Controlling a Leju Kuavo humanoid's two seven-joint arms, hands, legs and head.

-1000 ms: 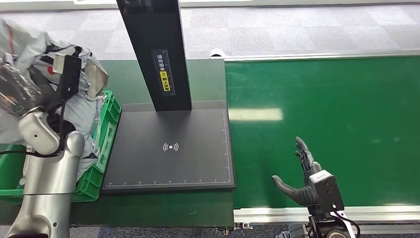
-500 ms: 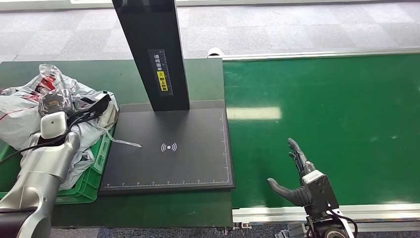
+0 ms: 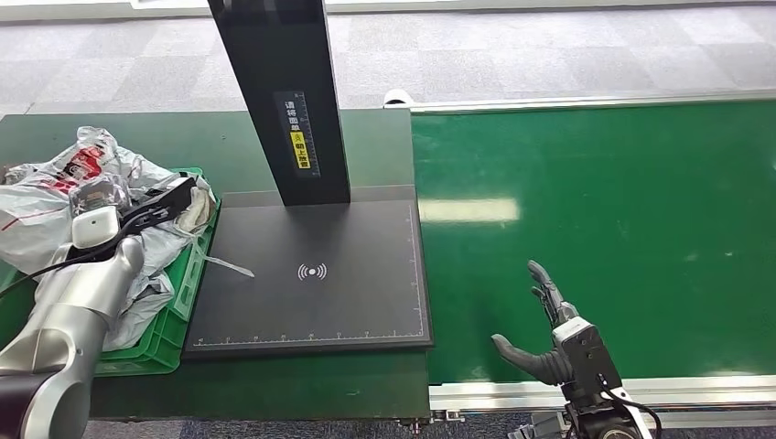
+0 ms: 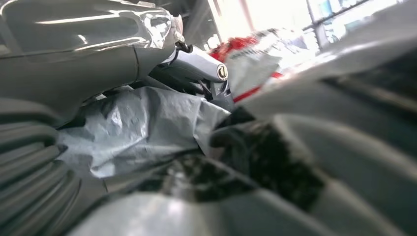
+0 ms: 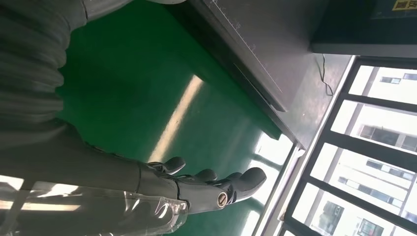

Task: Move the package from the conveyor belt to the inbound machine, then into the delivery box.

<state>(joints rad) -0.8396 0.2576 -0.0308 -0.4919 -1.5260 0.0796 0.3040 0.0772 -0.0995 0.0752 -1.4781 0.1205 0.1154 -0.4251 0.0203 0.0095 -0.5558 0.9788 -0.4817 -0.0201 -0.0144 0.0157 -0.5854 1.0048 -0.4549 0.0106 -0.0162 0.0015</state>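
Now package [image 3: 55, 183] under left robot hand [image 3: 96, 197]

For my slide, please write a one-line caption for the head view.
Left hand lowers grey plastic package into green crate; open right hand over green conveyor belt.

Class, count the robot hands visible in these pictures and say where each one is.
2. The right hand hovers open above the near edge of the green conveyor belt. The left hand is among the grey packages in the green crate.
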